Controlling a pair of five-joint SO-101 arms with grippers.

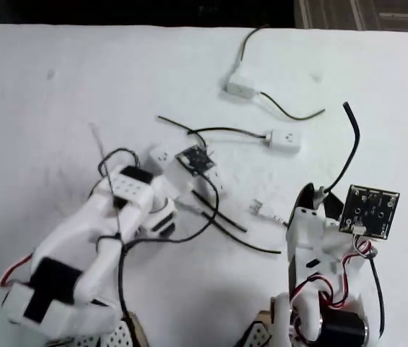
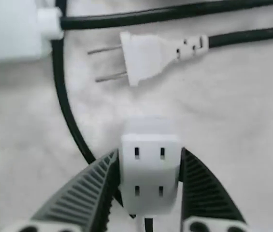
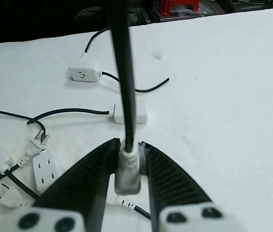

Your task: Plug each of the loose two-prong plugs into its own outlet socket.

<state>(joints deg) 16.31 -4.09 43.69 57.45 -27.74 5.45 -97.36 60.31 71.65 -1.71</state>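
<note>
The left gripper (image 2: 150, 155) is closed about halfway, its ribbed jaws pressed against the two flanks of a white outlet socket (image 2: 150, 176). The slotted face is turned toward the wrist camera, probably to brace the block so that a plug can be pushed in. Just ahead of the fingertips a loose two-prong plug (image 2: 146, 58) lies flat on the table (image 2: 233, 125), prongs crosswise to the jaws and apart from the socket. The right gripper (image 3: 129, 144) is nearly closed on a white plug (image 3: 126, 176), whose black cord (image 3: 122, 72) rises straight away from the jaws. That looks like a carrying hold for bringing it to an outlet. Well beyond its fingertips sit two sockets, a free one nearer (image 3: 141, 115) and one farther (image 3: 84, 72) with a plug already in it. The held plug's prongs are hidden by the jaws, so which way they face cannot be told. The cord crosses the nearer socket and covers its face. A white block (image 2: 10, 29) beside the left gripper's reach is cut off at the frame edge, and I cannot say what it is.
</note>
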